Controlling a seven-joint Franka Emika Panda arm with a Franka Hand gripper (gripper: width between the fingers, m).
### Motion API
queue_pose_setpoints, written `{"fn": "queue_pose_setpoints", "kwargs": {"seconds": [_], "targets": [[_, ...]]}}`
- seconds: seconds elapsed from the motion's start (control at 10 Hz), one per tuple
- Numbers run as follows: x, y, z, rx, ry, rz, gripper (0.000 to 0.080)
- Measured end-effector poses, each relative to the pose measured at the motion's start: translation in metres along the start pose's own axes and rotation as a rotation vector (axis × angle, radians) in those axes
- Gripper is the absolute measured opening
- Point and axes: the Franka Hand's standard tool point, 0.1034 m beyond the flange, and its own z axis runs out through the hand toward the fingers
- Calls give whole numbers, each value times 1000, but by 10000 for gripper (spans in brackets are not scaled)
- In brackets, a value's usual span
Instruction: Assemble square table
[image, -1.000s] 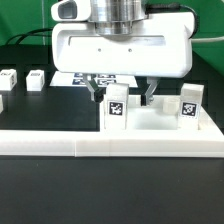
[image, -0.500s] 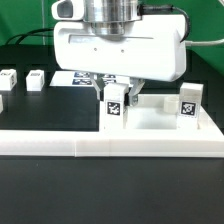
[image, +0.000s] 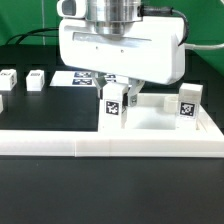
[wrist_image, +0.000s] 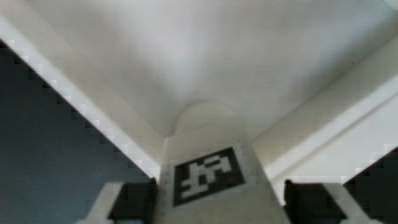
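Leg (image: 114, 104) upright inside tool (image: 115, 94), jaws seemingly clamped on it — standing on square slab (image: 160, 126).

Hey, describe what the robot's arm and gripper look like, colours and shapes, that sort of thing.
The gripper has a wide, boxy white body with rounded corners and two short dark grey fingers beneath. Above it sits a ridged, grey metallic cylindrical wrist, with a small white-and-black part beside it. Dark cables run behind. No markings are visible on it.
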Motion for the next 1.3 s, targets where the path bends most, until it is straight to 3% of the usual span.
{"fn": "queue_pose_setpoints", "kwargs": {"seconds": [0.2,0.4,0.5,0.6,1.3], "targets": [[0,0,0,0,-1,-6,341],[0,0,1,-1,-1,-6,576],[0,0,1,-1,-1,-6,576],[0,0,1,-1,-1,-6,638],[0,1,1,-1,-1,-6,649]]}}
